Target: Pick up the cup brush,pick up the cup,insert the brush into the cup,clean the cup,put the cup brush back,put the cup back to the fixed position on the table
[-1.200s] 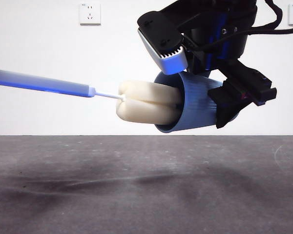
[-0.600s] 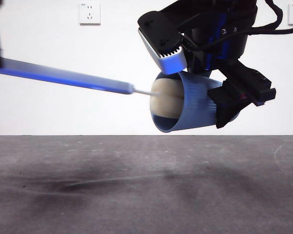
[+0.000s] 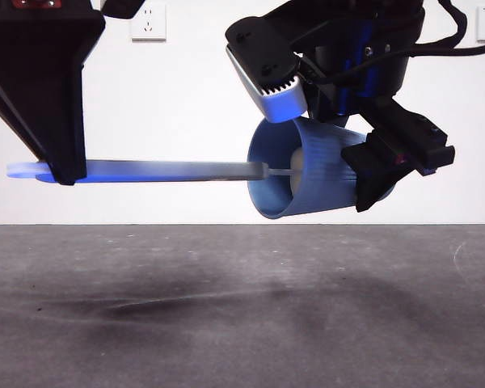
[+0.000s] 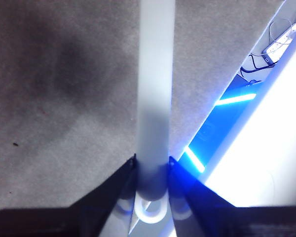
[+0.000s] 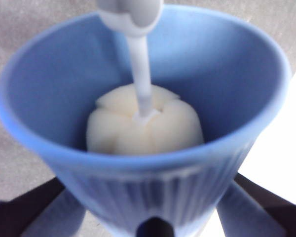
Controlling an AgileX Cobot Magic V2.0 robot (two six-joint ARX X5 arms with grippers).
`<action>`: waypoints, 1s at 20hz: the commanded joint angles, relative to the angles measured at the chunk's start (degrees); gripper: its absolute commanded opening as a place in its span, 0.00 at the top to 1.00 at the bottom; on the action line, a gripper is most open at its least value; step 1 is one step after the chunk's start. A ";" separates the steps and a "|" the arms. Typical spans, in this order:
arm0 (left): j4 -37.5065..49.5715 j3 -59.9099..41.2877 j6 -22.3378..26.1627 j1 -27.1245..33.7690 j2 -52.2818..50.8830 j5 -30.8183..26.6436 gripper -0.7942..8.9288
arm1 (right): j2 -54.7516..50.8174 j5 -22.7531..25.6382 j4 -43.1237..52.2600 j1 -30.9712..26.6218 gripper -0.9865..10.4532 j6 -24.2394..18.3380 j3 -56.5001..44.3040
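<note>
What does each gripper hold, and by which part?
Left gripper: the brush, near its handle end. Right gripper: the cup, around its base half.

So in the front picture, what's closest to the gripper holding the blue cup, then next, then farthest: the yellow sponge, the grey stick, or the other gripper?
1. Cream-yellow sponge head: inside the ribbed blue plastic cup held by the right gripper.
2. Long grey brush handle: outside the cup's mouth.
3. Left gripper: at the handle's far end.

Right gripper: black housing, silver-grey toothed jaw pad, blue body panel, black cables trailing off. Left gripper: plain black tapering wedge, small red mark on top.
</note>
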 commanded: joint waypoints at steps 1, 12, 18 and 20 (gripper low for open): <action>-0.87 -0.04 -1.95 0.15 -0.31 -0.11 0.93 | 0.35 -0.33 0.33 0.26 0.93 1.07 0.24; -13.05 -0.04 -2.23 0.33 -7.61 -10.14 0.93 | 0.35 -0.33 0.28 -0.04 0.93 3.28 0.24; -20.00 -0.04 -5.01 0.33 -14.36 -12.46 0.93 | 0.33 -0.31 0.31 -0.24 0.93 6.88 0.24; -21.46 -0.04 -5.86 0.33 -16.70 -13.03 0.93 | 0.33 -0.31 0.33 -0.22 0.93 9.03 0.24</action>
